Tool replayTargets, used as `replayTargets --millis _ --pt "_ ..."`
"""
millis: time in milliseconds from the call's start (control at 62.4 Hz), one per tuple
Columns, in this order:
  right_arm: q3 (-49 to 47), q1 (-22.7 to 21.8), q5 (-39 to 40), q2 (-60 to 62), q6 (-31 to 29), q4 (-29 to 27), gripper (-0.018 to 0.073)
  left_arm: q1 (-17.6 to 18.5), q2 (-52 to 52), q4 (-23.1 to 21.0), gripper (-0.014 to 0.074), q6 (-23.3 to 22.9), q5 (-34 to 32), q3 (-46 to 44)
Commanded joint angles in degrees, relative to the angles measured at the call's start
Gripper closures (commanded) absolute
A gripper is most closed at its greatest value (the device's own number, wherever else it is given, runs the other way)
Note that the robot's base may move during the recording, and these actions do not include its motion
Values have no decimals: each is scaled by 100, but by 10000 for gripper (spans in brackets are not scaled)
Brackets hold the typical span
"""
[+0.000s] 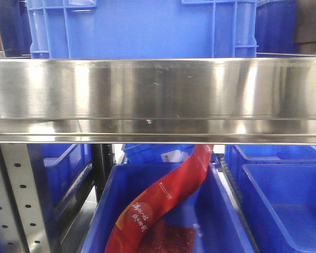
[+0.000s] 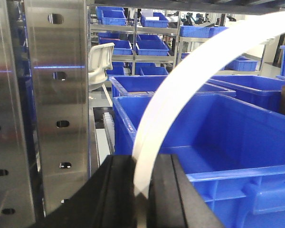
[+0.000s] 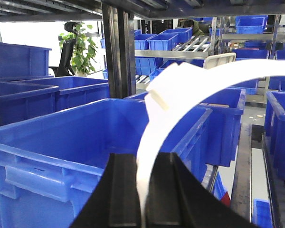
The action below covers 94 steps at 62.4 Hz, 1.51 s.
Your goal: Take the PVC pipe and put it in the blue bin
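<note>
A white, flat, bendy PVC pipe strip [image 2: 180, 95] arcs up and to the right from my left gripper [image 2: 141, 190], whose black jaws are shut on its end. In the right wrist view the same white strip [image 3: 180, 95] curves up from my right gripper [image 3: 145, 199], also shut on it, with a folded end [image 3: 164, 88] near the top. A large blue bin [image 2: 218, 137] lies just beyond the left gripper; the same bin [image 3: 85, 133] lies just beyond the right gripper. Neither gripper nor the pipe shows in the front view.
A steel shelf beam [image 1: 158, 100] fills the front view, with a blue crate [image 1: 142, 29] above it. Below it a blue bin [image 1: 163, 216] holds a red banner [image 1: 163, 200]. A perforated steel upright [image 2: 52, 95] stands left of the left gripper. Racks of blue bins [image 3: 171, 38] stand behind.
</note>
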<state>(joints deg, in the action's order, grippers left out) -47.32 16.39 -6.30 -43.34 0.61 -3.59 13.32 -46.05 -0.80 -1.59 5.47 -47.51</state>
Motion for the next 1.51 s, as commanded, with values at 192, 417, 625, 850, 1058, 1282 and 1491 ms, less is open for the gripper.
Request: replayTargets --millis 192,417,625,850,1058,1282,1491 --pt "-943 556 176 -908 -25 241 727 497 -828 -234 708 -12 281 -1263" --pt "-2224 817 191 -2313 -25 -23 727 1062 -2256 -100 708 -12 441 -2839" --pt "-3281 840 33 -3499 -25 -393 727 1062 -3755 -196 708 -12 590 -4153" --pt "-3875 840 -425 -4263 -25 -1260 727 1062 -4862 -465 708 -12 1600 -5301" --pt "-3881 840 -743 -4431 -25 -1260 708 1062 -5101 -465 708 -12 1799 -5362" --pt "-3881 840 -768 -4431 -25 -1273 325 1062 -5101 -465 580 -12 2062 -5362" --pt "-3881 840 -1021 -4431 -25 -1273 200 1062 -5101 -543 215 -12 2258 -5362"
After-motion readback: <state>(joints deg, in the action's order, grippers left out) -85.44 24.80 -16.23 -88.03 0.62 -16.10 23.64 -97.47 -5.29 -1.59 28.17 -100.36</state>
